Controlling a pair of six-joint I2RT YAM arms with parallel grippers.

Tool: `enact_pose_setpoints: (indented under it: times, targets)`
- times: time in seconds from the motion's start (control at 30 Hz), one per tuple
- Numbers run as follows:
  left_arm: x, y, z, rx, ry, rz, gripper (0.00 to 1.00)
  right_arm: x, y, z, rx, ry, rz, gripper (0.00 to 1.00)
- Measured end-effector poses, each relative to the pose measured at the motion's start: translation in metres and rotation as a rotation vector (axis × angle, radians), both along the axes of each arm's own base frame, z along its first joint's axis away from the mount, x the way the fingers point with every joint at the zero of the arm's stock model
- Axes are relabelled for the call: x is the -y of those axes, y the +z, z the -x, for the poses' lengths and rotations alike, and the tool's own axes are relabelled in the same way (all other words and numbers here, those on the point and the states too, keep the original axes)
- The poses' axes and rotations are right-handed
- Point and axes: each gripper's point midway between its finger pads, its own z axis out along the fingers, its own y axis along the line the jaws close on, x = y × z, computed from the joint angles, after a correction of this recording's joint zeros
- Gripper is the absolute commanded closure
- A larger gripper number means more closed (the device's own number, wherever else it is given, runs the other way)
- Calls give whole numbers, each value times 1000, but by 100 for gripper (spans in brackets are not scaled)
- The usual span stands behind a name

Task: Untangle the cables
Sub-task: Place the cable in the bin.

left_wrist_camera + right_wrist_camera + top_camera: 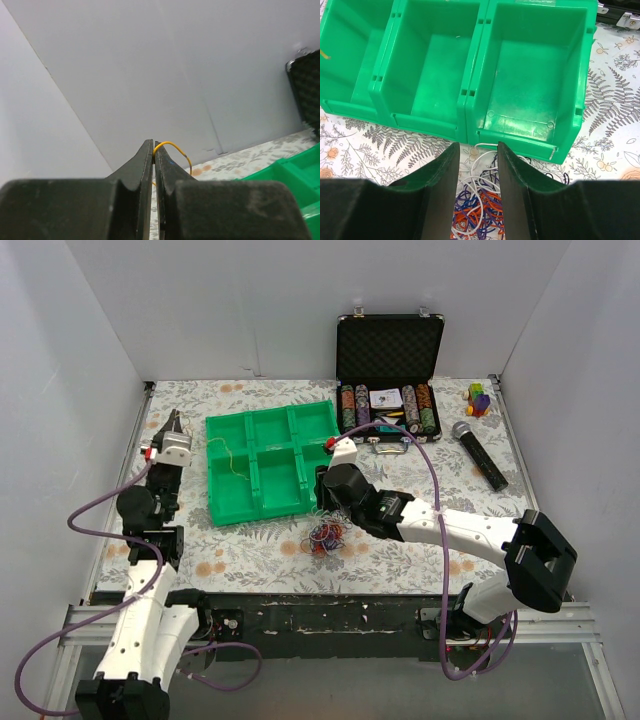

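Note:
The cables [328, 533] lie in a tangled heap of orange, blue, purple and white wires on the flowered table, just in front of the green tray [262, 502]. My right gripper [322, 512] hangs over the heap, open. In the right wrist view the cables [479, 210] show in the gap between the two dark fingers [442, 175] of the right gripper [477, 145]. My left gripper [176, 416] is left of the tray. In its wrist view the left gripper [153, 142] is shut on a thin yellow wire [173, 145] that loops out to the right of the tips.
The green tray [470, 95] has several compartments; a thin wire [230, 454] lies in the left one. A black case [390, 345] of poker chips stands open at the back. A microphone [480, 453] and a small colourful toy [479, 398] lie at the right.

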Motion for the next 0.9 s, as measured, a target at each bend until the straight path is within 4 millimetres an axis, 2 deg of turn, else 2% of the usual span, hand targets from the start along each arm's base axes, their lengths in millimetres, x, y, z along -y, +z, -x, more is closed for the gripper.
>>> enact_pose_setpoints:
  times: [0.07,0.23,0.3,0.6,0.9]
  targets:
    - [-3,-6,-1,8,34,-61,100,0,-1,0,-2,-1,-1,57]
    - [-4,-44,-9,-39,65,-194,100,3,-9,2,-13,-4,9,59]
    - [-1,-53,-10,-49,54,-237,100,4,-10,3,-15,-5,10,59]
    - [13,-37,0,50,19,-373,100,7,-15,5,-24,-10,11,61]
    - [49,-57,6,82,-139,-511,100,14,-18,6,-33,-24,1,64]
